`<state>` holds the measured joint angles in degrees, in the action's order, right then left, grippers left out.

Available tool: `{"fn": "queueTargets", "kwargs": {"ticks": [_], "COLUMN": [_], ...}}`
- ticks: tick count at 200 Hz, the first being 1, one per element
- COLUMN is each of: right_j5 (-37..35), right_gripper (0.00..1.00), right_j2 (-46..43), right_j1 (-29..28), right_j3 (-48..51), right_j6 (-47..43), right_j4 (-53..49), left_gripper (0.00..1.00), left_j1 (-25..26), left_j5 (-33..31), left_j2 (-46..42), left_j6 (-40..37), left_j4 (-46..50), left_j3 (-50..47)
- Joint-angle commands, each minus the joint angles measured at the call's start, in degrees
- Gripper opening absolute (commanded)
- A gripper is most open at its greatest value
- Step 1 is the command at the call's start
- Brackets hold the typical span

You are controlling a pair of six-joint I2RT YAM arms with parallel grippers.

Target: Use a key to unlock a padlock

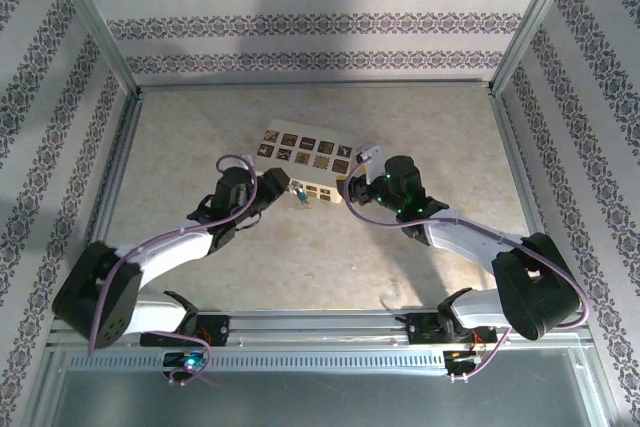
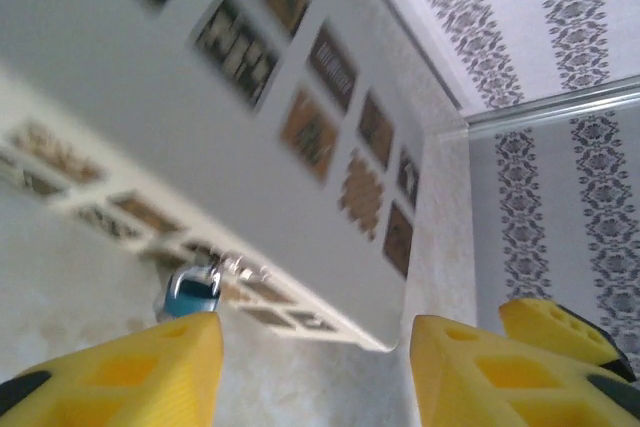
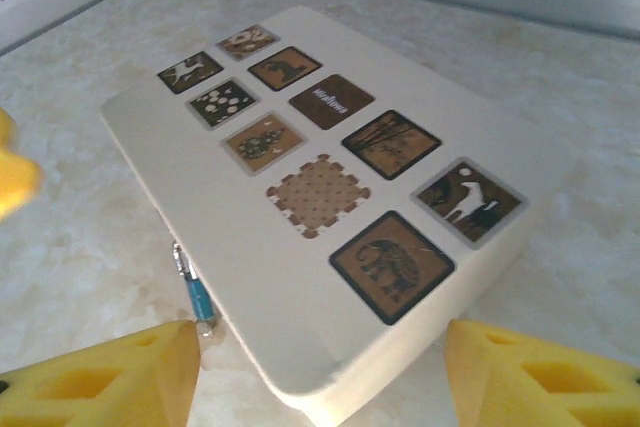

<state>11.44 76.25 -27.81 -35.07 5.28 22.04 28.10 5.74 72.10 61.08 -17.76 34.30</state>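
Note:
A small blue padlock (image 1: pixel 299 194) hangs at the front side of a white box (image 1: pixel 320 137) with picture tiles on its lid. In the left wrist view the padlock (image 2: pixel 190 292) shows just past my left finger, with silver metal beside it. In the right wrist view the padlock (image 3: pixel 197 297) shows edge-on, with a silver bit at its lower end. Whether that bit is the key I cannot tell. My left gripper (image 2: pixel 315 372) is open and holds nothing, close in front of the box. My right gripper (image 3: pixel 320 382) is open, its fingers well above the box's near end without touching it.
The box (image 3: pixel 300 277) lies mid-table on the mottled beige table (image 1: pixel 400 247). Patterned walls with metal frame posts (image 1: pixel 100 37) close in the back and both sides. Both arms (image 1: pixel 180 242) reach in from the near edge towards the box.

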Motion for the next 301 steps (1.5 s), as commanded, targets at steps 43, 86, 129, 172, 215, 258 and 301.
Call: {"fn": "queueTargets", "kwargs": {"ticks": [43,86,129,172,215,258,301], "right_j5": [3.4,7.6,13.2,16.4,18.6,19.7,19.7], "right_gripper": [0.93,0.98,0.99,0.98,0.98,0.99,0.99], "right_j2": [-3.4,-3.1,1.0,4.7,9.5,14.3,18.5], "right_j1": [4.2,7.4,9.1,9.5,9.5,7.9,6.8], "right_j3": [1.3,2.2,0.6,-1.4,-4.1,-7.6,-10.9], "right_j6": [10.9,17.3,23.4,25.4,27.3,27.8,29.2], "right_j4": [-1.1,-0.3,-0.2,0.3,1.5,2.6,4.1], "left_gripper": [0.81,0.94,0.95,0.92,0.83,0.76,0.76], "left_j1": [-3.9,-13.9,-19.5,-22.0,-22.0,-21.5,-21.1], "left_j5": [-13.0,2.4,16.4,23.7,30.4,35.1,35.3], "left_j2": [-8.8,-3.6,7.9,17.8,27.1,33.7,36.9], "left_j6": [-21.8,-23.9,-24.9,-22.4,-19.3,-14.9,-18.0], "left_j4": [22.5,16.5,12.1,5.8,2.9,-2.2,1.3], "left_j3": [6.3,7.2,12.1,16.1,21.0,24.4,30.6]}}
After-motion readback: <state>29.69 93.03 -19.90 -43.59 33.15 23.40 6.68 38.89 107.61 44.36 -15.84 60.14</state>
